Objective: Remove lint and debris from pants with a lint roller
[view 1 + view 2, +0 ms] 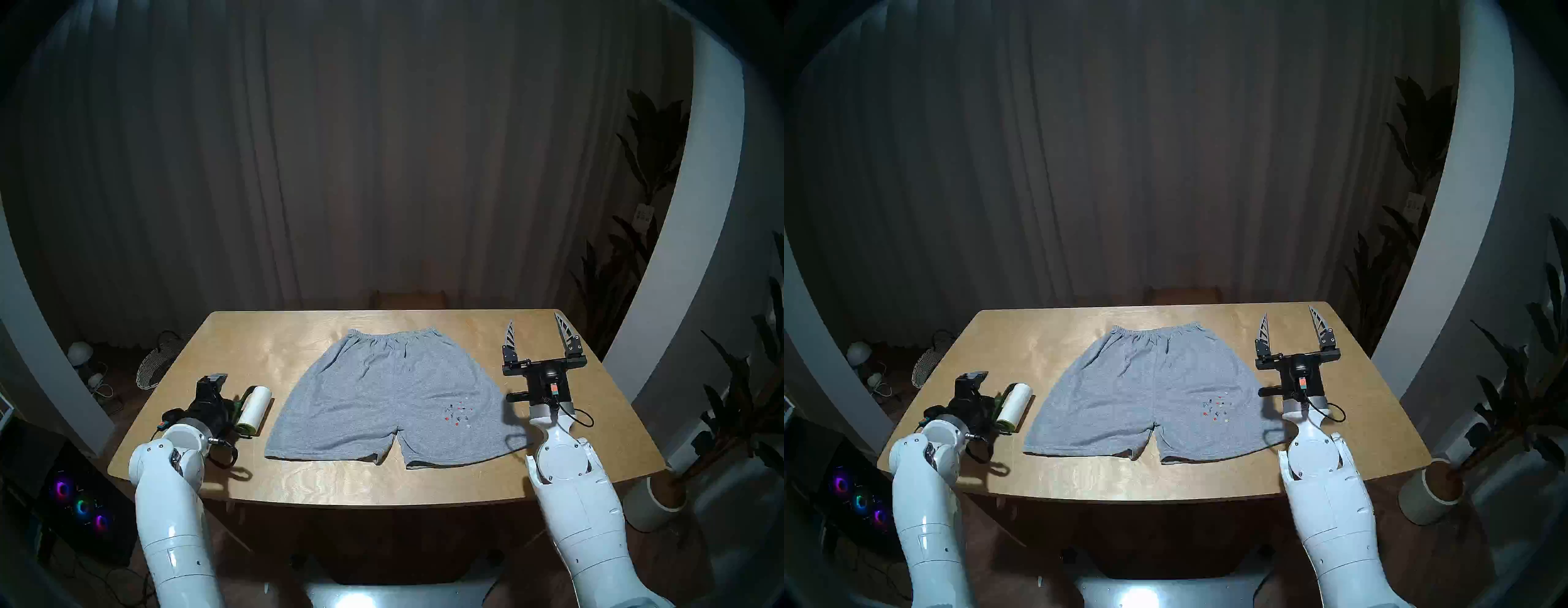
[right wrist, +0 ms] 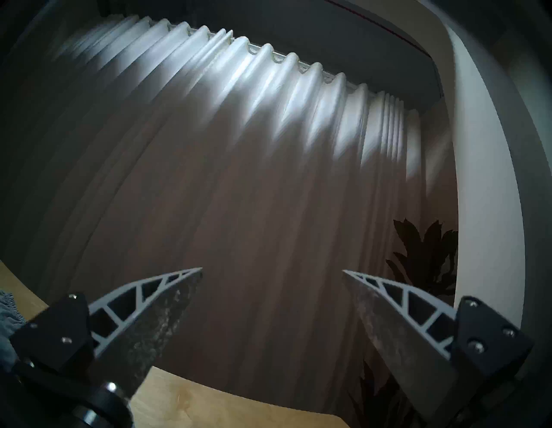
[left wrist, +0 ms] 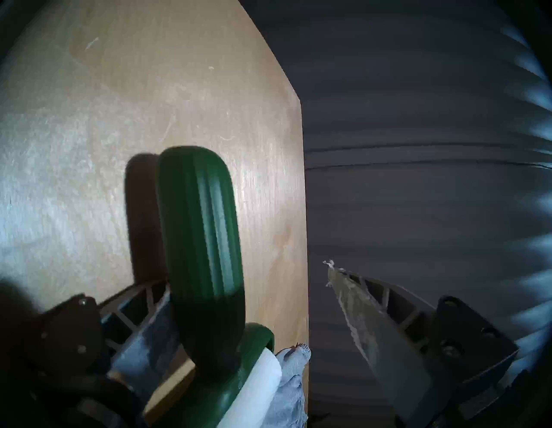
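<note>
The heather-grey shorts (image 1: 382, 395) lie flat in the middle of the table, waistband at the far side. A cluster of tiny red, black and white specks (image 1: 457, 414) sits on the leg on my right (image 1: 1214, 409). The lint roller (image 1: 254, 405), a white roll on a dark green frame, lies on the table just left of the shorts. My left gripper (image 1: 220, 405) is open around its ribbed green handle (image 3: 203, 239); one finger is next to the handle, the other stands well off. My right gripper (image 1: 534, 320) is open and empty, raised right of the shorts.
The wooden table (image 1: 382, 479) has its near edge close to my arms. A woven basket (image 1: 155, 365) and a computer with coloured fans (image 1: 80, 505) are on the floor at left. A potted plant (image 1: 653, 496) stands at right. Curtains hang behind.
</note>
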